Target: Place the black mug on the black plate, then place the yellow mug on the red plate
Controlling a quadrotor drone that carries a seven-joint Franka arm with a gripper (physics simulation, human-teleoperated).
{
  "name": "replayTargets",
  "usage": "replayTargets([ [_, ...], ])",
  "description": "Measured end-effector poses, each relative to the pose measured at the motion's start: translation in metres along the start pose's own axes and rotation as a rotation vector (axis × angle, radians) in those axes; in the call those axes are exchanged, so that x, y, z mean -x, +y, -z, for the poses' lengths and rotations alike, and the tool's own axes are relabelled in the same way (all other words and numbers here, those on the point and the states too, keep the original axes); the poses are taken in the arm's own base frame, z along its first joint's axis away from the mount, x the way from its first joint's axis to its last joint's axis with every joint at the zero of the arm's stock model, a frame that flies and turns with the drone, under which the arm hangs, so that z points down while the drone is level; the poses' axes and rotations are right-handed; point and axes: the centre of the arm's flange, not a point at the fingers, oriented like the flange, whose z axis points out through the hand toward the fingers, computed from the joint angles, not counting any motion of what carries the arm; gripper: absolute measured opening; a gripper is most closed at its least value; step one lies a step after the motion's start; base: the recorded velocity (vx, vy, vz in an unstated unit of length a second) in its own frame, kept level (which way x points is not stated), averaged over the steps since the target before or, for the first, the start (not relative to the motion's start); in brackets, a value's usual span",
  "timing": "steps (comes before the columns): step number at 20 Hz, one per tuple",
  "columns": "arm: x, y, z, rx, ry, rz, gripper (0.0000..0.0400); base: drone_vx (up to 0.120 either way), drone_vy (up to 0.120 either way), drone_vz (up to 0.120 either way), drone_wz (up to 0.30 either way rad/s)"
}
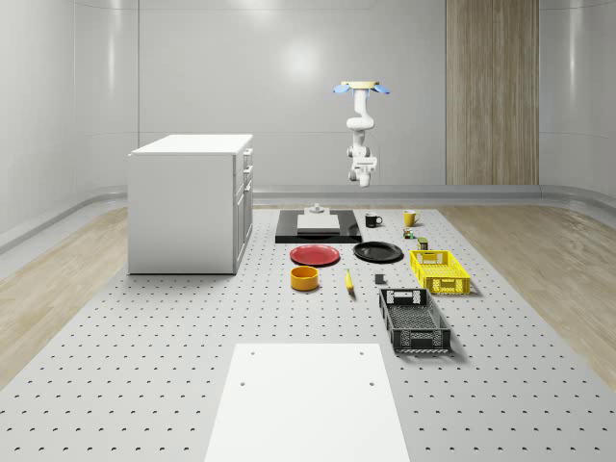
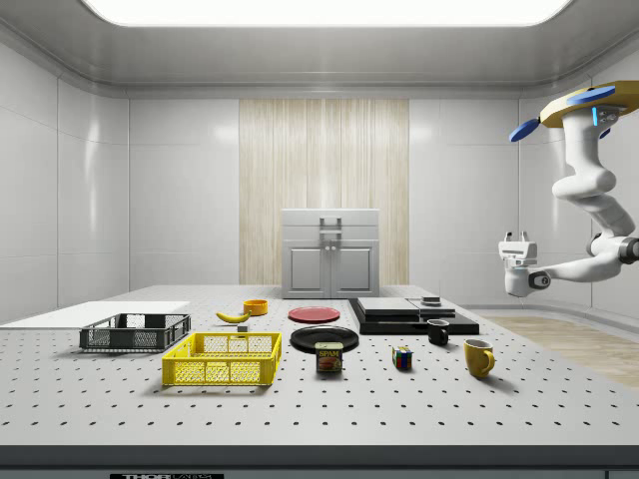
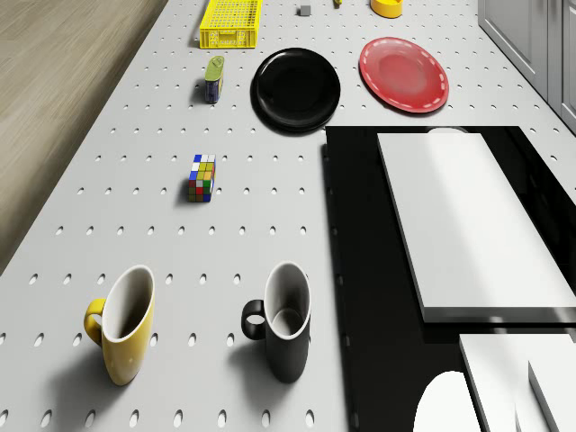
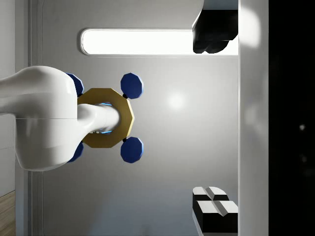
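Observation:
The black mug [image 1: 373, 220] [image 2: 438, 332] [image 3: 283, 319] stands upright beside the black slab. The yellow mug [image 1: 409, 218] [image 2: 479, 357] [image 3: 121, 324] stands upright close to it. Nearer the table's middle lie the black plate [image 1: 378, 252] [image 2: 324, 338] [image 3: 296, 88] and the red plate [image 1: 316, 255] [image 2: 314, 314] [image 3: 403, 74], both bare. The drone [image 1: 361, 87] [image 2: 589, 105] hovers high over the table's far end. Its arm hangs down, and the gripper [image 1: 363, 178] [image 2: 517, 291] [image 4: 216, 123] is open and holds nothing, well above both mugs.
A black slab [image 1: 289, 234] carries a white block. Beside the plates are a Rubik's cube [image 3: 202, 177], a can [image 3: 213, 79], a yellow basket [image 1: 441, 270], a black basket [image 1: 414, 320], a yellow bowl [image 1: 304, 278] and a banana [image 1: 349, 281]. A white cabinet [image 1: 191, 202] stands at the whole-scene view's left.

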Motion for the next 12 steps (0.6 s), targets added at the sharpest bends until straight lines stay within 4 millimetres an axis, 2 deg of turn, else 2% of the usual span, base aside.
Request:
replayTargets([
  [5,-0.001,-0.001,0.017,-0.003,0.003,0.000,0.0400,0.000,0.000,0.000,0.000],
  [12,-0.001,-0.001,0.025,-0.006,0.007,0.000,0.0400,0.000,0.000,0.000,0.000],
])
